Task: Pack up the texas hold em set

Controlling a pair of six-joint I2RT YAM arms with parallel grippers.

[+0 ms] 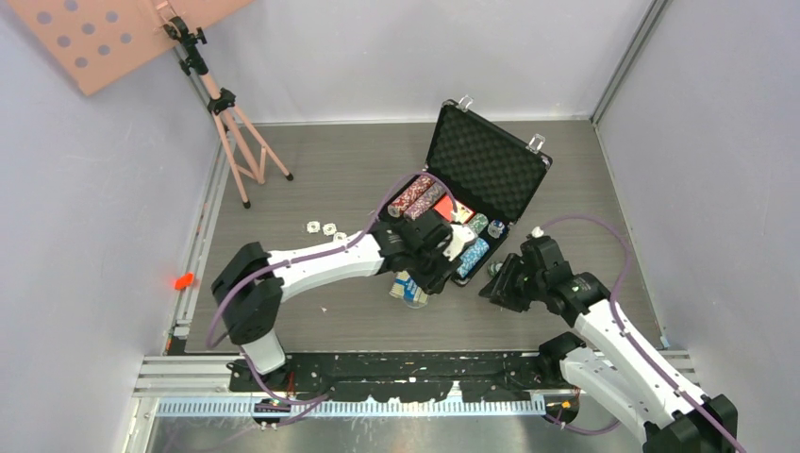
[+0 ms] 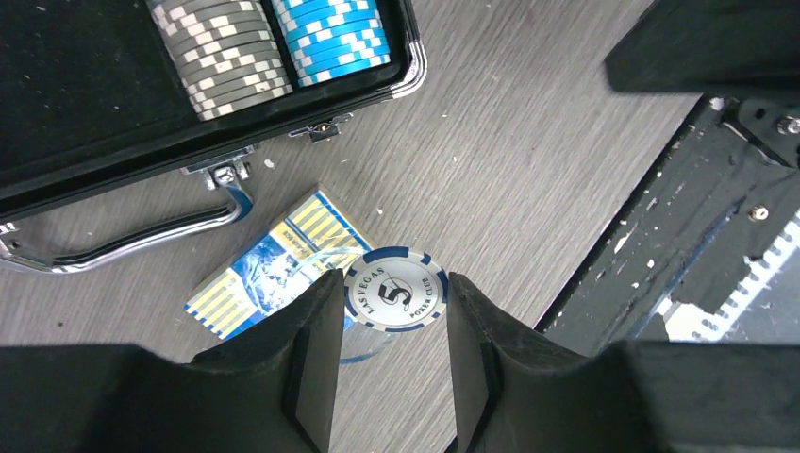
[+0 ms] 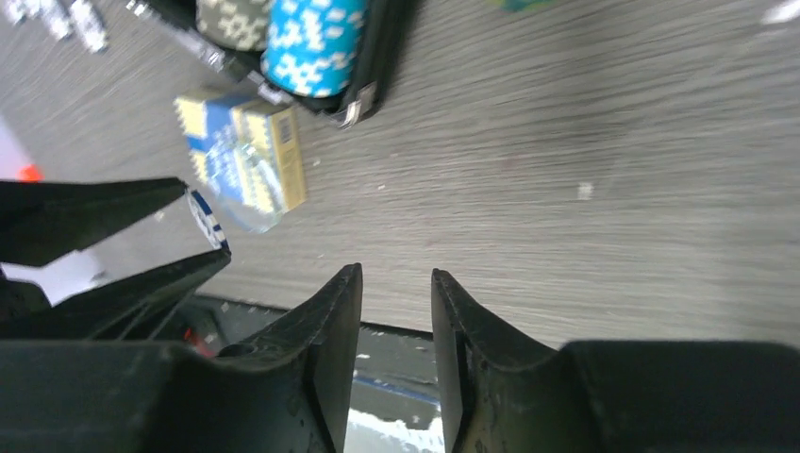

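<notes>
From above, the black, silver-trimmed, foam-lined briefcase [image 1: 486,160] is seen open, with rows of chips already slotted in. A blue card deck [image 1: 404,283] is left outside on the table.

In the left wrist view, a white-and-blue poker chip [image 2: 394,294] is clamped between the jaws of the left gripper [image 2: 393,283], by the deck's corner and just outside the case.

In the right wrist view, the right gripper [image 3: 394,274] is shown narrowly parted, with nothing held.

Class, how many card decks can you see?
2: red deck in the briefcase; blue deck on the table beside it. Others may be hidden.
</notes>
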